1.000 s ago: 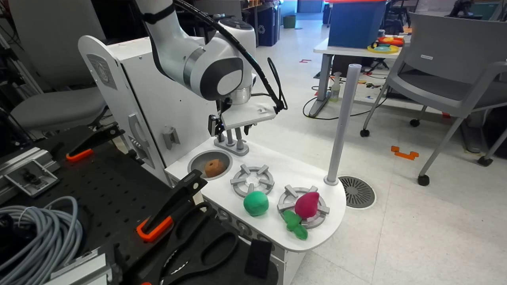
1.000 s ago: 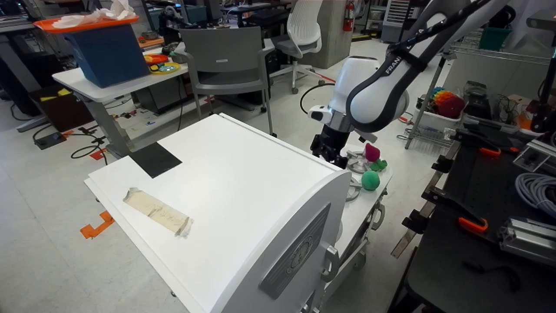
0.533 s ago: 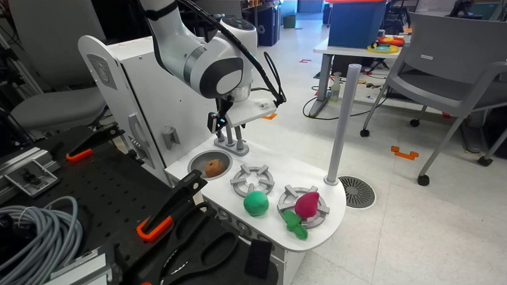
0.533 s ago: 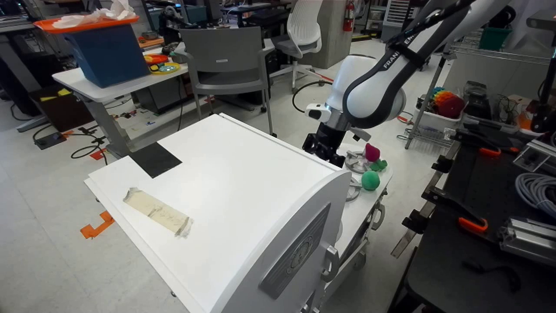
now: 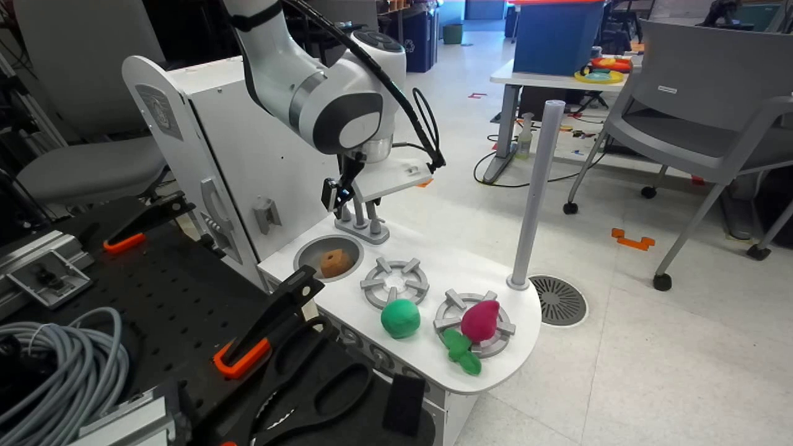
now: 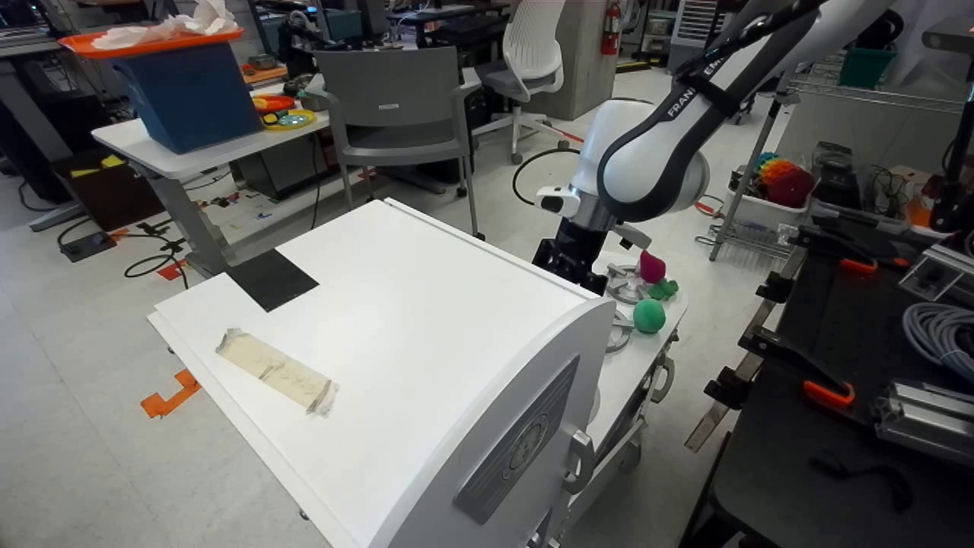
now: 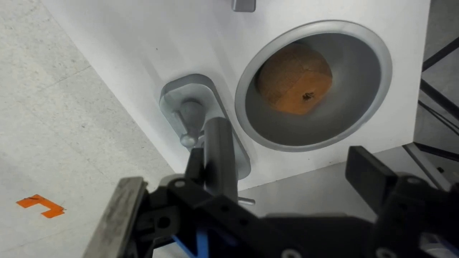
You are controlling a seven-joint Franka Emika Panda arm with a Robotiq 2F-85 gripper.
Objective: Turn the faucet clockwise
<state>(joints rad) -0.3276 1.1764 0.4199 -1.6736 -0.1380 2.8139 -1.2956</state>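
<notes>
The grey faucet (image 5: pixel 375 227) stands beside the sink of the white toy kitchen, its upper part hidden by my wrist mount. In the wrist view the faucet's spout (image 7: pixel 220 154) rises between my fingers, right beside the left finger and possibly touching it. A small handle with a round knob stands on its base. My gripper (image 7: pixel 283 170) is open, with a wide gap between the spout and the right finger. In an exterior view my gripper (image 6: pixel 571 268) is partly behind the cabinet edge, and the faucet is hidden there.
The sink (image 7: pixel 312 145) holds a brown-orange toy (image 5: pixel 335 263). Two burners lie beyond, with a green ball (image 5: pixel 400 318) and a crimson toy (image 5: pixel 480 321) there. A tall grey pole (image 5: pixel 538 192) stands at the counter's far end. The cabinet wall (image 5: pixel 266 167) is close to my gripper.
My arm has shifted slightly, moving a little left in the exterior view that looks over the cabinet, with a small dip in the last half second. The faucet shows no clear turn.
</notes>
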